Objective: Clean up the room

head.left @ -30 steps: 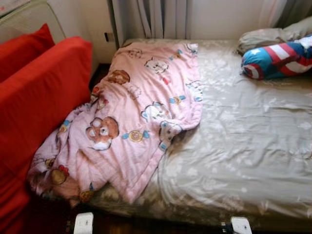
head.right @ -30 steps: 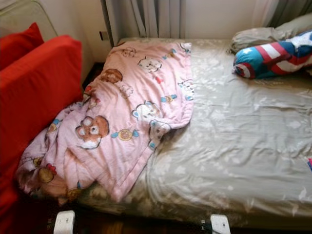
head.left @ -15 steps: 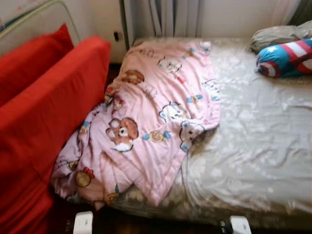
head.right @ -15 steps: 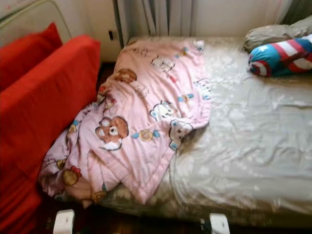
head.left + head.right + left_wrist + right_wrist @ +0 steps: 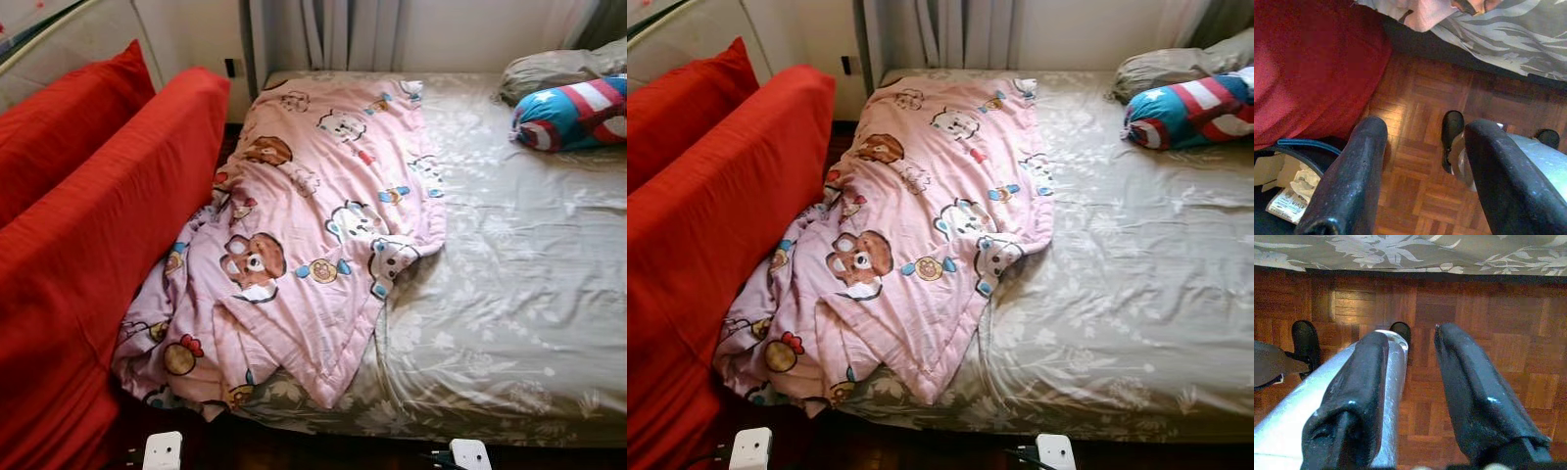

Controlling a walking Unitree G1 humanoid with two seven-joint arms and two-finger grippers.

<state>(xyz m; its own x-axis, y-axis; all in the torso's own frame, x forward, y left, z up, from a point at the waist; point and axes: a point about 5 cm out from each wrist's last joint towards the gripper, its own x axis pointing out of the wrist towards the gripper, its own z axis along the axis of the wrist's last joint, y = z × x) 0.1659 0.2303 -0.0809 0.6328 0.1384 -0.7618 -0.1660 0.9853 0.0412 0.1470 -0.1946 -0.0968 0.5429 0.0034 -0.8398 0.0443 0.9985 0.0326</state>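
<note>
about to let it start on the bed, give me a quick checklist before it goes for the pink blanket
1. Pink blanket in sight: ok, bunched on the bed's left half, one end spilling off the near corner toward the red sofa.
2. Rest of the bed free for spreading: ok, bare sheet, with a striped cushion at the far right.
3. Left gripper free: ok, open, holds nothing, hangs over the wood floor.
4. Right gripper free: ok, open, hangs by the bed edge.
5. Blanket snagged between bed and sofa: cannot tell, that end is in shadow.
6. Floor beside the sofa: not ok, a bin of paper scraps sits near the left gripper.
</note>
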